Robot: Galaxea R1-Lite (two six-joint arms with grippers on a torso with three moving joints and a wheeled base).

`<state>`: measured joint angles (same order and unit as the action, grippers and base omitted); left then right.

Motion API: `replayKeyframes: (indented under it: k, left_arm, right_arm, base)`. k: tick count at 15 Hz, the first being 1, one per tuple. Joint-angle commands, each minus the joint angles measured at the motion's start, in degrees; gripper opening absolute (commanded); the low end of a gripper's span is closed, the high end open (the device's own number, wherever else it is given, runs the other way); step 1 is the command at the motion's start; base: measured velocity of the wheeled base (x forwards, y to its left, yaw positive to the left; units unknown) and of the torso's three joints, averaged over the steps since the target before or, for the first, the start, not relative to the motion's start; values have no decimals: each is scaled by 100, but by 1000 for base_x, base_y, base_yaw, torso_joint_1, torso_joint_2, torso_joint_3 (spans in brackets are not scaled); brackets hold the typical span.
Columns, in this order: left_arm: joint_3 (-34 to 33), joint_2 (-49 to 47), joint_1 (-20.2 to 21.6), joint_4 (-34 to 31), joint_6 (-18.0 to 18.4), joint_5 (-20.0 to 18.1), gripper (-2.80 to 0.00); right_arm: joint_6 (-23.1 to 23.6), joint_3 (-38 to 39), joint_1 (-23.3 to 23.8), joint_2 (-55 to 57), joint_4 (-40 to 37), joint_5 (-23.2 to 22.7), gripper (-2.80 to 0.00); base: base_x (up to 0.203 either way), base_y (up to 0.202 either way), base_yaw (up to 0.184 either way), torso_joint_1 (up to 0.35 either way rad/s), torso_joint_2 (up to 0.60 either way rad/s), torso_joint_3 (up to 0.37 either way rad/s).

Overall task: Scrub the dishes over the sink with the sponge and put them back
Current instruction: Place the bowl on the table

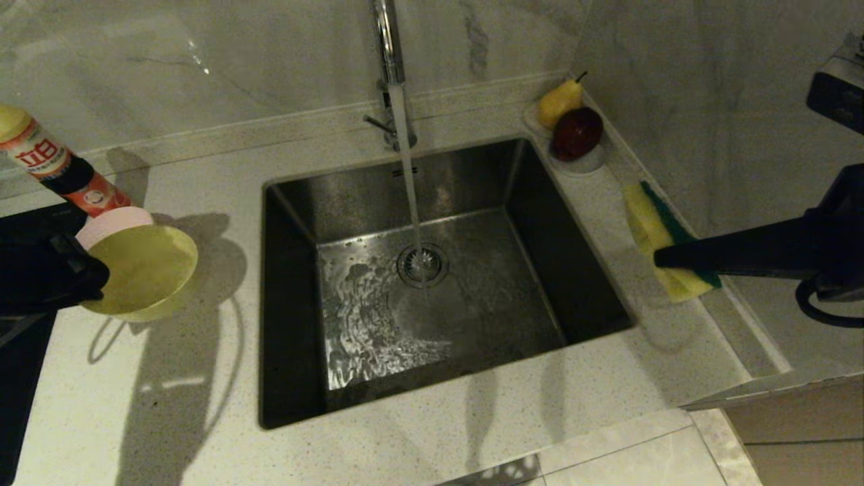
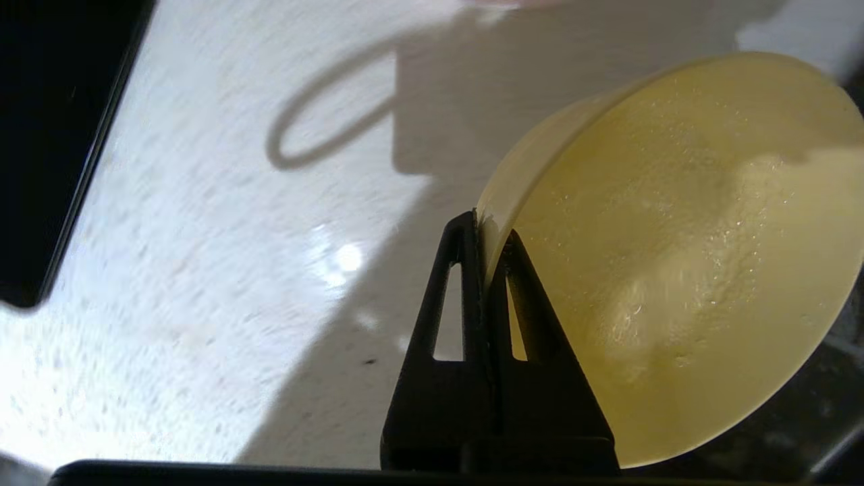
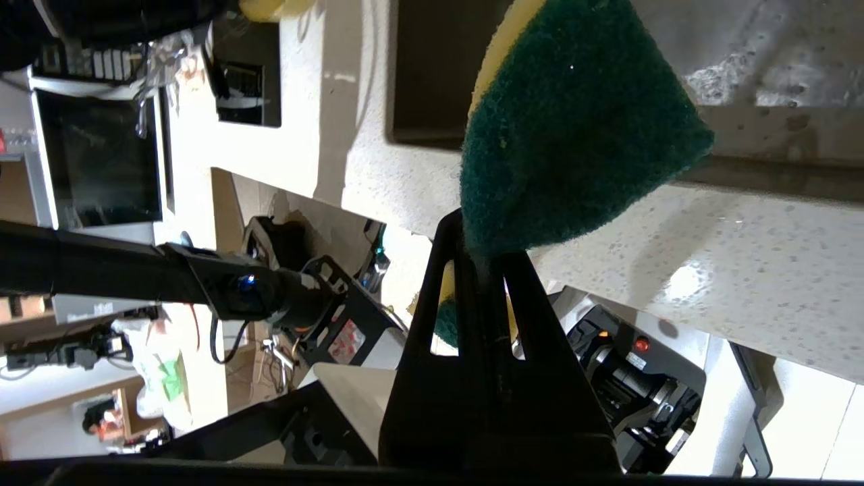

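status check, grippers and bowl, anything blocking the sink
Left gripper shut on yellow bowl rim, left of sink. Right gripper shut on sponge, right of sink. Tap running; basin clear.

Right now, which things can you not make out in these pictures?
- Blue bowl: in no view.
- Pink bowl: head view, mostly hidden behind the yellow bowl.
- Left tool: head view, only a dark mass at the edge.
- Faucet: head view, top cut off.
- Sponge: head view, partly covered by the right tool.
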<state>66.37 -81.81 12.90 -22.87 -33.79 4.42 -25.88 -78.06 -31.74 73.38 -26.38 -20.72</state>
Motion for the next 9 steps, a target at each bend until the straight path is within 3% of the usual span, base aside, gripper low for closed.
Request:
replayKeyframes:
  k: [1,5,9]
  left_arm:
    - [-334,-211,232,38,-124,-58,-280]
    - [-698,-461,348,673,-154,-73,-280]
    - [-766,-552,433,749,-146,-182,-280]
  right_arm:
    - [-14,10,28,28,-16,-28,-280]
    - [-14,27,37,72,-7,-37,-280]
    - [-14,26,81,116,-7,-46,-280]
  base:
    - [0,0,0,0,0,0]
    - [0,0,0,0,0,0]
    - [0,0,0,0,0,0]
